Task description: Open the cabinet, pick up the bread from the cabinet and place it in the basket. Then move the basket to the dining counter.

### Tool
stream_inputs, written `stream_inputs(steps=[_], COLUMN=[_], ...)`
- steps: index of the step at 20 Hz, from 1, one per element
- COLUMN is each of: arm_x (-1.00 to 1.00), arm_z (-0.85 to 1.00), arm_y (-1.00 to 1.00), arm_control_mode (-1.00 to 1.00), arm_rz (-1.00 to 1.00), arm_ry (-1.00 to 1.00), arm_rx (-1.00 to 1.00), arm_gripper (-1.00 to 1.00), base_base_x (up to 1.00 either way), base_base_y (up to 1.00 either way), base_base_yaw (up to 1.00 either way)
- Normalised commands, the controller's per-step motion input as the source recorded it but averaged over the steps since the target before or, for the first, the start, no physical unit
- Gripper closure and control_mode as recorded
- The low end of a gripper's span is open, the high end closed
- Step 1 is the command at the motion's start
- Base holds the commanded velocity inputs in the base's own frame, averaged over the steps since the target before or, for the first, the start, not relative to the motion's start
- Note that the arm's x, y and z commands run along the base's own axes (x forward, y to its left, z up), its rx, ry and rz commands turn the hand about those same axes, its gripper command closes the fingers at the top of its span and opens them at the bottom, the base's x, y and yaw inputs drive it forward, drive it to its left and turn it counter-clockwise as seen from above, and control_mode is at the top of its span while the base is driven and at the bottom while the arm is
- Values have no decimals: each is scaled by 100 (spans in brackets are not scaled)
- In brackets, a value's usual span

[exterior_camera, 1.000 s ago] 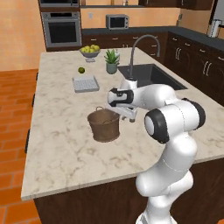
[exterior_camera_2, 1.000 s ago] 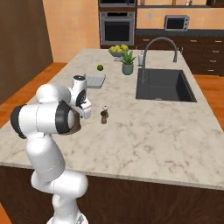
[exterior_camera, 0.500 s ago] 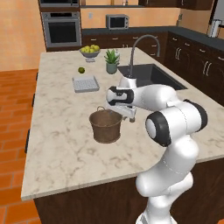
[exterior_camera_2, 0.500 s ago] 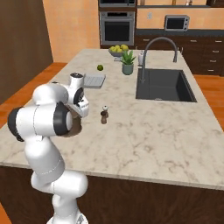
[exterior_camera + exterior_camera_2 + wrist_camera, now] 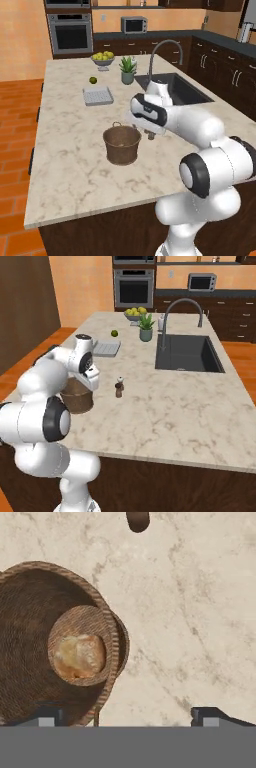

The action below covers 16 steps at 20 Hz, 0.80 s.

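bread in basket, left of open jaws

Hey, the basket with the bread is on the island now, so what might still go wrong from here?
1. In the hand view the open claw straddles the rim of the round brown woven basket; a sideways pull-away might snag it and tip out the small tan bun.
2. The small dark pepper mill stands on the beige marbled island top close beside the arm, so a wide swing could topple it.
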Motion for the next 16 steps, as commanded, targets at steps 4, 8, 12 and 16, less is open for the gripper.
stream_inputs(steps=[4, 8, 12, 16], arm_x=[-100, -100, -100, -100], arm_z=[18, 40, 30, 32], arm_y=[-52, -57, -48, -35], arm_control_mode=[-100, -100, -100, -100], arm_rz=[4, 15, 19, 19], arm_ry=[-16, -19, -23, -25], arm_rx=[-3, -5, -6, -8], arm_gripper=[-100, -100, -100, -100], base_base_x=[0, 0, 0, 0], base_base_y=[0, 0, 0, 0], base_base_yaw=[0, 0, 0, 0])
